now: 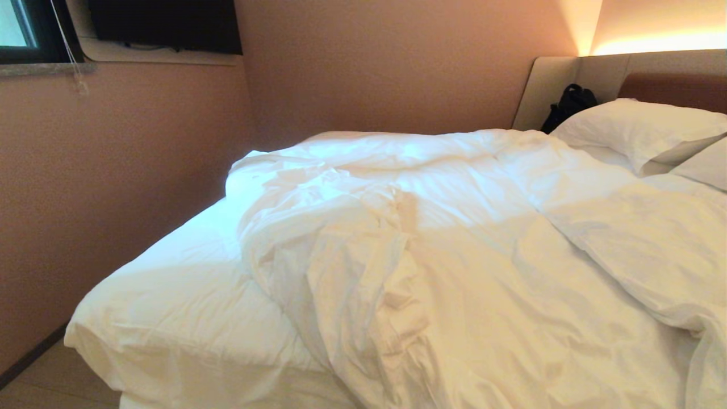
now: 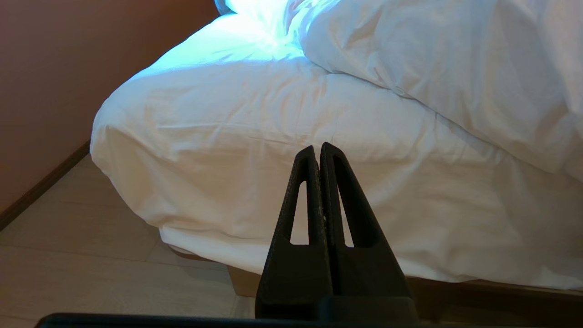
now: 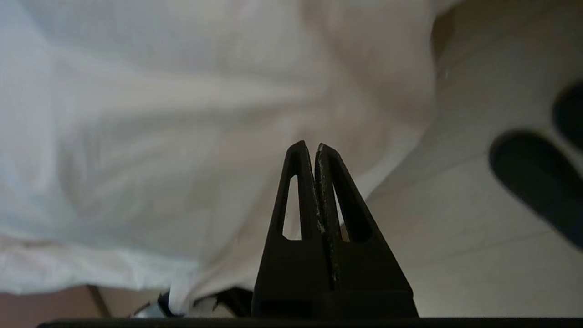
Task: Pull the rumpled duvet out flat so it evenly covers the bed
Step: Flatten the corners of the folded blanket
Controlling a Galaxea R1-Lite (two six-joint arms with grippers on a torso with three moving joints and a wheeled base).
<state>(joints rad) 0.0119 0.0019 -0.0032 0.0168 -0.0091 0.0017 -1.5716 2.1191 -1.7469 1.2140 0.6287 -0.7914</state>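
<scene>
The bed [image 1: 170, 295] fills most of my head view, its foot corner toward seven o'clock showing bare fitted sheet [image 1: 176, 272], its beige headboard [image 1: 573, 74] up at two o'clock. The duvet [image 1: 454, 255] lies bunched across the middle and right of the mattress, with a thick rumpled fold running from ten o'clock down to six o'clock, so the left strip and the foot corner go uncovered. Two pillows [image 1: 636, 128] sit at two o'clock, a dark bag [image 1: 569, 105] just beyond them against the headboard. My left jaws [image 2: 317, 150] are clenched on nothing, parked low and pointing at the sheeted foot corner with the floor [image 2: 82, 255] beneath. My right jaws [image 3: 310, 148] are likewise clenched and empty, close to hanging white cloth by the floor; whether that cloth is duvet or sheet I cannot tell. To do this step well, I judge I must release the right jaws before contact, pinch the duvet's edge alone rather than the sheet under it, take a deep bite of the puffy fold, then pull low and steadily toward seven o'clock so the fold unrolls without dragging the pillows.
</scene>
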